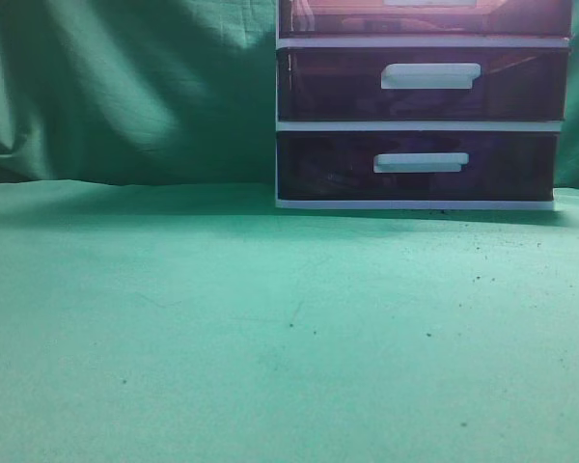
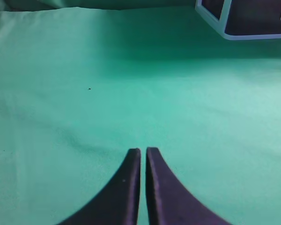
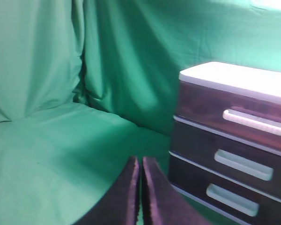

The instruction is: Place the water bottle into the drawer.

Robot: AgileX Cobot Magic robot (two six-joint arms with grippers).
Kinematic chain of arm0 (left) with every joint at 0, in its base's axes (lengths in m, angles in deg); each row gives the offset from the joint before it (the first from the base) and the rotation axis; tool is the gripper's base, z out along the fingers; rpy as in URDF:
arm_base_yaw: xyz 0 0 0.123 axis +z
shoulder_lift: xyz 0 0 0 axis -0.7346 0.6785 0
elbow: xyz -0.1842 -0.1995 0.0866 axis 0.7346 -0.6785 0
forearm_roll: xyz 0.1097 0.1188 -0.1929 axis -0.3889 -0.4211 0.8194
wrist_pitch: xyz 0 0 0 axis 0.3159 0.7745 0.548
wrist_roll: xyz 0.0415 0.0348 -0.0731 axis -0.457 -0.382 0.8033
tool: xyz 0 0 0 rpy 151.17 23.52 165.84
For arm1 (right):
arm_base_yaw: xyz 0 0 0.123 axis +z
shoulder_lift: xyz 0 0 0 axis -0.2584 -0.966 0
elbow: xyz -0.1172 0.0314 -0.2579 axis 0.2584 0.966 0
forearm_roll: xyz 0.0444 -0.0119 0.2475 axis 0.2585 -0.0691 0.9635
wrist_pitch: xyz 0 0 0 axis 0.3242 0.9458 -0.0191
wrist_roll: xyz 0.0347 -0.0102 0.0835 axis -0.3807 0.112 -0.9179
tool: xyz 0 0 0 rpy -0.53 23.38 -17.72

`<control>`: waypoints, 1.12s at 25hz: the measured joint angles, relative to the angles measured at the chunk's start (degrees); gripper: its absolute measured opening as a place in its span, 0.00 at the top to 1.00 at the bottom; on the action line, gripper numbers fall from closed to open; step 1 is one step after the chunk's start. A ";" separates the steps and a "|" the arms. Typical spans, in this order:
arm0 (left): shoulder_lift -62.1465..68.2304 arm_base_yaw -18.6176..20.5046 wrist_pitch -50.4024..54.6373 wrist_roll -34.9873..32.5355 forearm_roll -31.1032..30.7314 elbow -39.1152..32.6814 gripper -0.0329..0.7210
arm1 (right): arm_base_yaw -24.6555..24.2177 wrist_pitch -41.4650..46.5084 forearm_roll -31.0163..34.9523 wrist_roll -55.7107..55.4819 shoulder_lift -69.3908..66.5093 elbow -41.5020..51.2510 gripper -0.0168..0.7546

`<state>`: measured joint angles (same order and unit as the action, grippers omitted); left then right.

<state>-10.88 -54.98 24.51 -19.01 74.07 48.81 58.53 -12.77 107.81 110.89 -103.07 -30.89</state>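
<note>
Green cloth (image 1: 222, 328) covers table and backdrop. Left gripper (image 2: 143, 152) fingers together, empty, above cloth. Right gripper (image 3: 140, 161) fingers together, empty. One drawer unit (image 3: 234, 140): three dark drawers, three white handles, all closed. Water bottle not visible.

No text, label, brand, number or sign could be read anywhere: the dark translucent plastic drawer cabinet with white frame and white handles (image 1: 420, 116) at the far right edge of the worktop bore no lettering, and the green cloth (image 1: 222, 318) was plain
</note>
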 joint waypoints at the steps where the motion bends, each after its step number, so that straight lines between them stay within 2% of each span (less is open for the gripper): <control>1: 0.00 0.00 0.03 0.00 0.01 0.00 0.96 | 0.00 0.75 0.00 0.00 0.00 0.00 0.98; 17: 0.00 0.00 0.12 0.00 -0.01 0.00 0.96 | 0.00 3.47 0.00 -0.60 0.00 0.00 0.98; 24: 0.00 0.00 0.12 0.00 -0.11 0.00 0.96 | -1.30 7.58 0.00 -2.21 0.00 0.00 0.98; 26: 0.00 0.00 0.12 0.00 -0.11 0.00 0.96 | -3.55 8.89 -2.55 -5.03 0.40 0.03 0.98; 28: 0.00 0.00 0.12 0.00 -0.11 0.00 0.96 | -7.20 11.15 -11.90 -12.26 2.05 0.03 0.98</control>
<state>-10.88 -54.98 24.63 -19.01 73.96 48.81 51.33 -1.62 95.91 98.64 -101.03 -30.85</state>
